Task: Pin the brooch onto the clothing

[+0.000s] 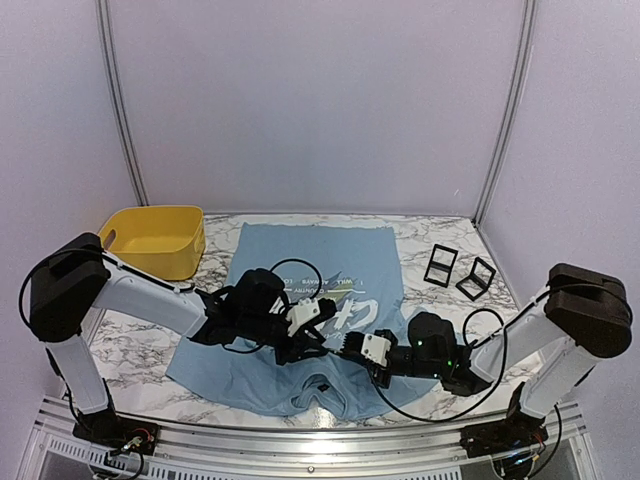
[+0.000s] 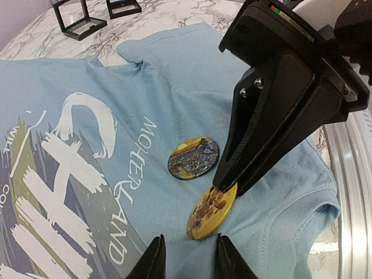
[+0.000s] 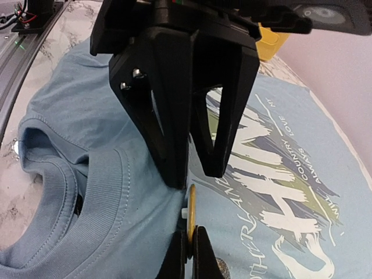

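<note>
Right pincer (image 3: 189,247) clamping a yellow brooch (image 2: 212,212) edge-on.
Left pincer (image 2: 190,243) is hovering narrowly parted, empty, beside it over the light blue T-shirt (image 2: 174,75) spread on the bench (image 2: 145,26); a dark brooch (image 2: 193,157) is lying on the shirt.

White print on the shirt (image 2: 174,87): "MOTHERLAND" runs just left of my left fingers (image 2: 152,260). Beyond my right fingers (image 3: 203,256), big letters read in part as "CHINA", with small "COUNTRY LOVE" and "ALWAYS" on their far side.
</note>
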Robot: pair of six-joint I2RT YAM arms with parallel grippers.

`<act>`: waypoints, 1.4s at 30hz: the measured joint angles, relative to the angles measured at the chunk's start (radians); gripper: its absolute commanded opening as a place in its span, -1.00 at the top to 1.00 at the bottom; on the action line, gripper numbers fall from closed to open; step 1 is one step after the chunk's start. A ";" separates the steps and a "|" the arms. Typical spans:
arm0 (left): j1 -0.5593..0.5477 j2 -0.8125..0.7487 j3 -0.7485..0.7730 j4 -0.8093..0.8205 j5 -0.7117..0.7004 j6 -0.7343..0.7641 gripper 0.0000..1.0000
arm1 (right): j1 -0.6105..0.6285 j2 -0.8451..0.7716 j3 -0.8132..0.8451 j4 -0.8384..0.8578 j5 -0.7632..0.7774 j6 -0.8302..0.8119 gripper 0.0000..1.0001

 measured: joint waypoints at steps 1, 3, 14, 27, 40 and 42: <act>0.000 -0.006 -0.005 0.000 0.000 0.008 0.30 | -0.003 -0.002 0.000 0.003 -0.009 0.008 1.00; 0.000 -0.016 -0.013 0.001 0.002 0.018 0.29 | -0.014 -0.005 0.000 0.011 -0.029 0.026 1.00; 0.005 -0.029 -0.016 0.008 0.027 0.043 0.54 | -0.060 -0.008 0.000 0.056 -0.095 0.105 1.00; 0.031 -0.037 -0.016 0.014 0.043 0.047 0.41 | -0.071 -0.014 0.000 0.075 -0.157 0.122 1.00; 0.048 -0.050 -0.018 0.053 0.108 0.080 0.42 | -0.072 -0.014 0.000 0.078 -0.159 0.122 1.00; 0.037 -0.048 -0.021 0.061 0.113 0.092 0.42 | -0.072 -0.014 0.000 0.078 -0.161 0.122 1.00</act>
